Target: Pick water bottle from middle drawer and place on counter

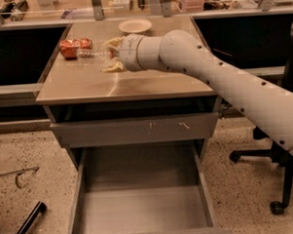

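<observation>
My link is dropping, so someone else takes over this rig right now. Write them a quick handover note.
Gripper: shut on the water bottle, held sideways over the back left of the counter, beside the crushed can.
Middle drawer: open, floor bare.
Done: bottle is out of the drawer and over the counter.
Left: I cannot tell whether it touches the top yet; set it down, release, back away.
</observation>
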`<state>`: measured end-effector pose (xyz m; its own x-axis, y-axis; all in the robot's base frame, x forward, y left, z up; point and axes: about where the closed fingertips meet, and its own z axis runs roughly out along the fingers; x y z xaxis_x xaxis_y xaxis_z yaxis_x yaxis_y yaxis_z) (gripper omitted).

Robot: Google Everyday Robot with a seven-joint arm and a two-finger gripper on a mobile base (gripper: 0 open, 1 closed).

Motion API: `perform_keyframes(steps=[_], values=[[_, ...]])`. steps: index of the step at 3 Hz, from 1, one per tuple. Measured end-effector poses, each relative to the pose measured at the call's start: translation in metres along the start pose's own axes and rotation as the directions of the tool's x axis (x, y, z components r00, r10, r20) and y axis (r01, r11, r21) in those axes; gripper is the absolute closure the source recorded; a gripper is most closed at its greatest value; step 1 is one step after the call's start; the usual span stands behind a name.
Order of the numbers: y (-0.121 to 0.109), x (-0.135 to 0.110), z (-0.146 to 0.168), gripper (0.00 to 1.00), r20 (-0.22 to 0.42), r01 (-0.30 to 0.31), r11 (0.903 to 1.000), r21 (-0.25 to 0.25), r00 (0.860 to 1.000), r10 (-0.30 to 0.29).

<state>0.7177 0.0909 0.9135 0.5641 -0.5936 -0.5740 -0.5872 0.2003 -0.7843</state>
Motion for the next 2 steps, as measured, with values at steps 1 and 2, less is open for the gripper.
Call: perform_keyframes(steps=[1,2], values=[[0.005,0.023,0.041,1.00,0.018,-0.056,0.9935,-0.099,0.998,0.058],[0.030,0.033,0.061,1.00,0.027,-0.124,0.9636,-0.237,0.991,0.135]])
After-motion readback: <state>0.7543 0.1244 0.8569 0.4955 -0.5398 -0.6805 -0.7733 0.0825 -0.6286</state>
